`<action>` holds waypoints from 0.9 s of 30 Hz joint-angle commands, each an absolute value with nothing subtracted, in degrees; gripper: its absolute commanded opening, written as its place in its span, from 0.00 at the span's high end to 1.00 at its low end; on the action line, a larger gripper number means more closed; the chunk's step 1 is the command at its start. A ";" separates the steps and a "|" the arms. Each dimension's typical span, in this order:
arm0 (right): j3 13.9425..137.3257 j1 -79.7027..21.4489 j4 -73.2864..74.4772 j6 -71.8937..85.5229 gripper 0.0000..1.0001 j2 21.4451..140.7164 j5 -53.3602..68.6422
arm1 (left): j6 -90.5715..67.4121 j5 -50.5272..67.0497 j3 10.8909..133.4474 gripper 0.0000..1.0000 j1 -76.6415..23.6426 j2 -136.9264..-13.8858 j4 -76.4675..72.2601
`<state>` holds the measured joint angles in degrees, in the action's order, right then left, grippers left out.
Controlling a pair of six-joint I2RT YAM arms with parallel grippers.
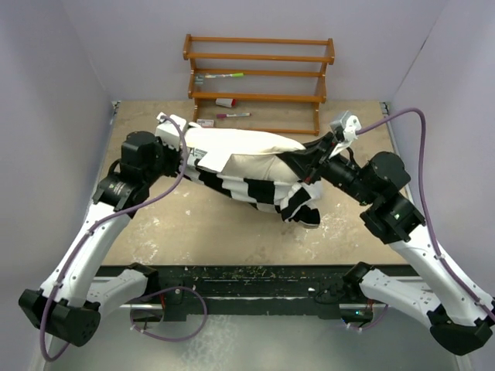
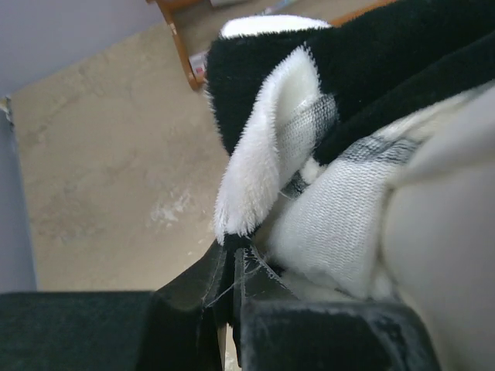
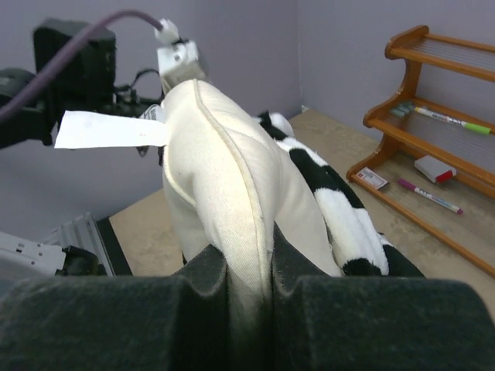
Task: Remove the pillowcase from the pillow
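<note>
At the left gripper (image 1: 182, 153): shut to a narrow pinch on a fuzzy white edge of the pillowcase (image 1: 247, 192), caught right at the fingertips (image 2: 193, 286), black and white folds bunched just above and beyond them. To that gripper's right, pressed against the striped cloth, the cream pillow (image 1: 247, 148) — stretched across between both grippers. At the right gripper (image 1: 311, 166): clamped tight on the pillow's seamed edge, bare cream cloth rising straight ahead of its fingers (image 3: 155, 309), striped cover slumped to their right and sagging below toward the table (image 1: 193, 224). Well beyond both grippers, at the table's far side — a wooden rack (image 1: 259, 77) with markers (image 1: 232, 115) on its shelves
</note>
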<state>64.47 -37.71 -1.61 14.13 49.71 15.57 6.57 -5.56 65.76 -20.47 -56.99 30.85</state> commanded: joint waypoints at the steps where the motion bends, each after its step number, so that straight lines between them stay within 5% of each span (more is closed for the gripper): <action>1: 68.82 -36.80 -18.93 18.70 1.00 45.78 8.23 | 4.79 -4.17 59.99 1.00 -14.60 -58.97 28.48; 3: 70.38 -36.79 -20.09 19.99 1.00 46.79 6.87 | 3.53 2.80 58.46 1.00 -11.83 -59.43 28.65; 9: 76.82 -36.69 -23.23 24.63 1.00 53.72 2.32 | 5.86 23.40 59.36 0.72 -7.69 -53.77 29.92; 14: 87.19 -36.58 -24.18 30.24 1.00 63.01 8.62 | 10.22 33.03 69.75 0.23 -7.56 -45.64 35.75; 18: 95.17 -36.66 -23.25 33.89 1.00 70.08 15.19 | 13.26 36.03 85.43 0.01 -7.56 -45.11 41.75; 22: 97.61 -36.62 -26.83 37.01 1.00 72.19 17.87 | 15.90 36.85 101.19 0.00 -7.65 -49.26 48.37; 27: 94.76 -36.63 -34.35 39.59 1.00 74.56 25.94 | 13.62 34.44 104.91 0.00 -7.65 -53.68 50.83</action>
<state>91.61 -36.69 -12.21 35.03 76.34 19.11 13.28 34.65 105.14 -7.88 -47.31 44.05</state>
